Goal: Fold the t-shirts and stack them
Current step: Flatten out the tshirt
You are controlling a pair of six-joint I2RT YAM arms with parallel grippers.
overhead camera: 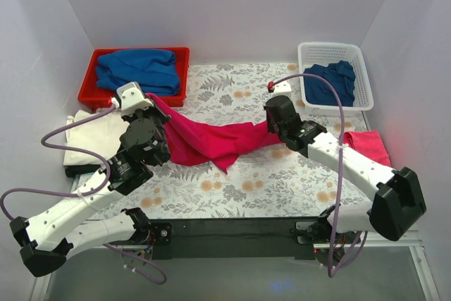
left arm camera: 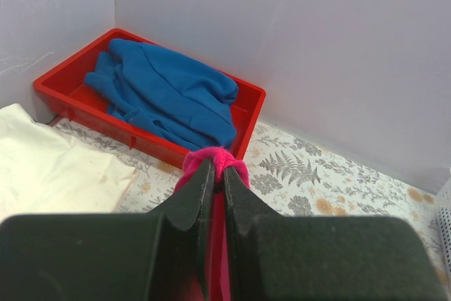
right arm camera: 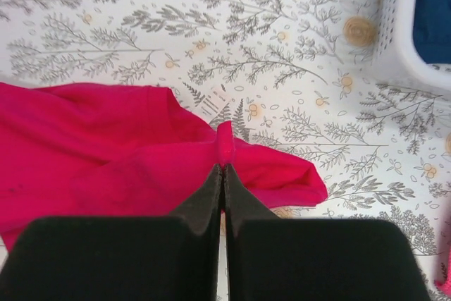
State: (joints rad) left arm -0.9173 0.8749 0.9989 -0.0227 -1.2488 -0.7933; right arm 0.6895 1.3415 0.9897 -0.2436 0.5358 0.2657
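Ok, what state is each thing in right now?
crimson t-shirt: unfolded, stretched between both grippers, middle sagging.
left gripper: shut on crimson t-shirt.
right gripper: shut on crimson t-shirt.
left blue t-shirt: crumpled in red tray.
right blue t-shirt: crumpled in white basket.
cream t-shirt: lying flat on the left.
pink t-shirt: lying far right, partly hidden.

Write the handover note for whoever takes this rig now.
Left gripper: shut on the crimson shirt at its end by the red tray.
Right gripper: shut on its other end; shirt stretched between them, unfolded.
Elsewhere: blue shirt in the red tray, second blue shirt in the white basket, cream shirt at the left edge, pink shirt by the right arm.
Done: no stack that I can confirm.
Left: spread, fold and stack the crimson shirt, then the others.
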